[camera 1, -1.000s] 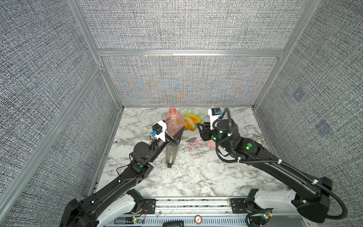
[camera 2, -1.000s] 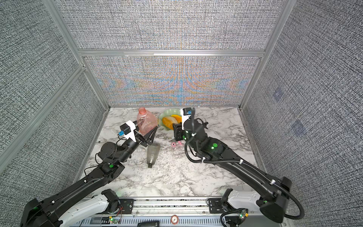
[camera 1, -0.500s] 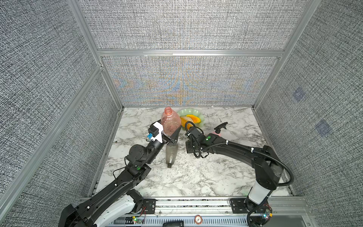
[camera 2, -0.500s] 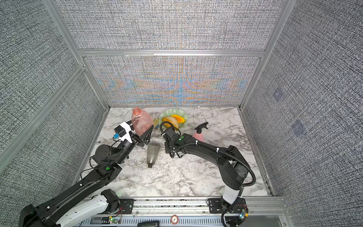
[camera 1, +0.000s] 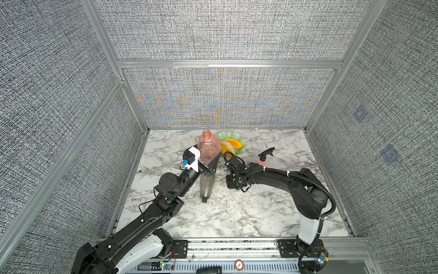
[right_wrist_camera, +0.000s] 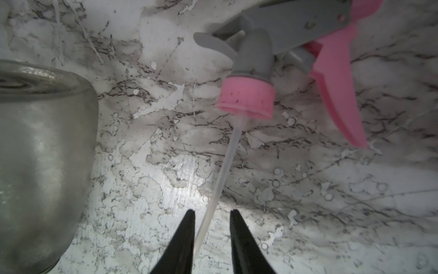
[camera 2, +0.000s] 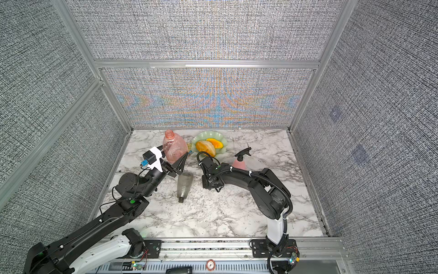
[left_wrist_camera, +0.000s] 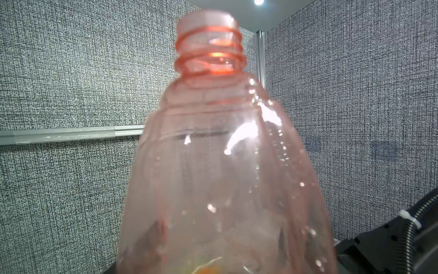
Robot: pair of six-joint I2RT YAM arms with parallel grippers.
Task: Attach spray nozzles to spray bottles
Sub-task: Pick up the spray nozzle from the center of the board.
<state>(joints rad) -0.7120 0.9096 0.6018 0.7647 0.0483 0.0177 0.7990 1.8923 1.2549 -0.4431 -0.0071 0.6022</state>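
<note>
My left gripper (camera 1: 211,166) (camera 2: 180,163) is shut on the base of a clear pink bottle (camera 1: 208,148) (camera 2: 174,147) (left_wrist_camera: 220,166) and holds it upright above the table, neck bare. A smoky grey bottle (camera 1: 207,185) (camera 2: 184,183) (right_wrist_camera: 40,154) lies on the marble below it. My right gripper (camera 1: 233,186) (camera 2: 211,186) (right_wrist_camera: 212,213) points down beside that bottle. Its jaws stand slightly apart around the dip tube (right_wrist_camera: 222,166) of a grey-and-pink nozzle (right_wrist_camera: 260,71) lying flat. A pastel pink bottle (camera 1: 262,161) (camera 2: 238,163) stands behind with a black nozzle (camera 1: 266,151) (camera 2: 243,151) on it.
A pale green bowl (camera 1: 227,135) (camera 2: 206,134) with orange fruit pieces sits at the back, just behind the raised bottle. Grey fabric walls with aluminium posts close in three sides. The right arm's forearm and cable (camera 1: 279,173) span the table's right middle.
My right gripper has come from beside the bowl forward and down to the table next to the grey bottle, uncovering the pastel pink bottle. Its jaws narrowed. The left arm barely shifted.
</note>
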